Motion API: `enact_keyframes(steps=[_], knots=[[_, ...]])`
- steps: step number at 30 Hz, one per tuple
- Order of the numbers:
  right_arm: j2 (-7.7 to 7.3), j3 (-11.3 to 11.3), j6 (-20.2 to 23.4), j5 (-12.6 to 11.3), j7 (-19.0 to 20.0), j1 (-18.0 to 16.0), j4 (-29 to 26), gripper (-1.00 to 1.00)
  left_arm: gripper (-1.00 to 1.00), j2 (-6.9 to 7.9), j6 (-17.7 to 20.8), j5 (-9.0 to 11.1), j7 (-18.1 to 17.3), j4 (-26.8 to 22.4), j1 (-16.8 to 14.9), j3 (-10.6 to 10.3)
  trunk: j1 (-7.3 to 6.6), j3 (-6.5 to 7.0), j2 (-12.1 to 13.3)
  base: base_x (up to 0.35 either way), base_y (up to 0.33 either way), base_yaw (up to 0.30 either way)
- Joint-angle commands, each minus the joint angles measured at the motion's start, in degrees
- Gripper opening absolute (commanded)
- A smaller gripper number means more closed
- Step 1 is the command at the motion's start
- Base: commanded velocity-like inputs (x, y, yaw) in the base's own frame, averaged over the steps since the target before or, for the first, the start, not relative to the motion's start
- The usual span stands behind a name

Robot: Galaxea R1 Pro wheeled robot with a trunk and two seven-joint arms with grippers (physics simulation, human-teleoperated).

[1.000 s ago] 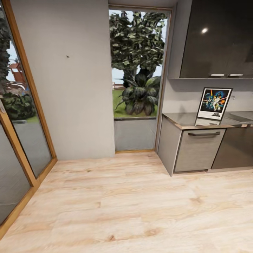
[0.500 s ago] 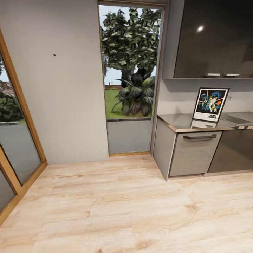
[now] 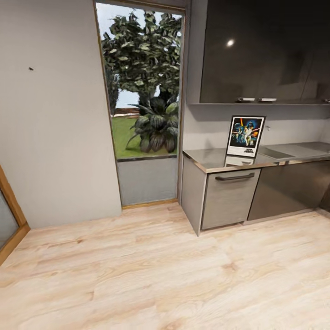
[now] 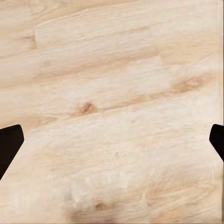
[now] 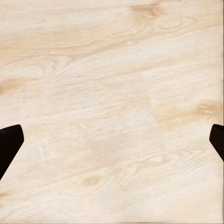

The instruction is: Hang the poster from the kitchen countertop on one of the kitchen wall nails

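Over on the right side of the head view, the upright framed Star Wars poster with its white border and dark blue artwork [image 3: 246, 136] stands on the glossy dark grey countertop with a pale wood front edge [image 3: 215, 161], tipped back against the light grey wall under the dark glossy upper cabinets [image 3: 256, 50]. You can see its reflection in the slab right in front of it. Below are grey cabinets, one with a dark bar handle [image 3: 234, 177]. Well apart from all that, high on the plain grey wall at the left, sits a tiny dark nail [image 3: 30, 68], with a tall window showing leafy plants [image 3: 143, 82] between the two. Pale wooden plank flooring [image 3: 165, 275] covers the foreground. Left wrist view: the left gripper [image 4: 112, 144] has its dark fingertips [image 4: 9, 147] spread wide to both edges, holding nothing, above the floor planks. Right wrist view is the same deal, the right gripper [image 5: 112, 144] with fingertips [image 5: 9, 144] wide apart, nothing between them, over wood.
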Motion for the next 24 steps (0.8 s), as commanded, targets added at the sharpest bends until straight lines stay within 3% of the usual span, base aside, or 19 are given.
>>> enact_keyframes(steps=[1, 6, 15, 20, 24], knots=[[0.01, -0.04, -0.19, 0.05, -0.03, -0.05, 0.07, 1.00, 1.00, 0.00, -0.08, -0.04, -0.01, -0.07, 0.02, 0.06, 0.01, -0.01, -0.02, 0.176, -0.138, -0.287], [0.05, 0.01, -0.19, 0.10, -0.04, -0.05, 0.08, 1.00, 1.00, 0.00, -0.08, -0.04, -0.01, -0.08, 0.02, 0.06, 0.01, 0.13, -0.02, 0.232, -0.159, -0.191], [0.25, 0.63, -0.03, 0.40, 0.04, -0.05, 2.53, 1.00, 1.00, 0.00, -0.03, -0.04, 0.04, -0.08, 0.02, 0.06, 0.01, 0.16, -0.02, 0.293, -0.159, -0.028], [-0.90, 0.16, -0.62, 0.21, 0.06, 0.31, 2.57, 1.00, 1.00, -1.63, -0.63, -0.09, -0.02, -1.69, 1.45, 0.40, 0.01, 0.16, -0.02, 0.000, 0.000, 0.000], [-0.90, 0.16, -0.62, 0.21, 0.06, 0.31, 2.57, 1.00, 1.00, -1.70, -0.63, -0.09, -0.02, -1.69, 1.45, 0.40, 0.01, 0.16, -0.02, 0.000, 0.000, 0.000]])
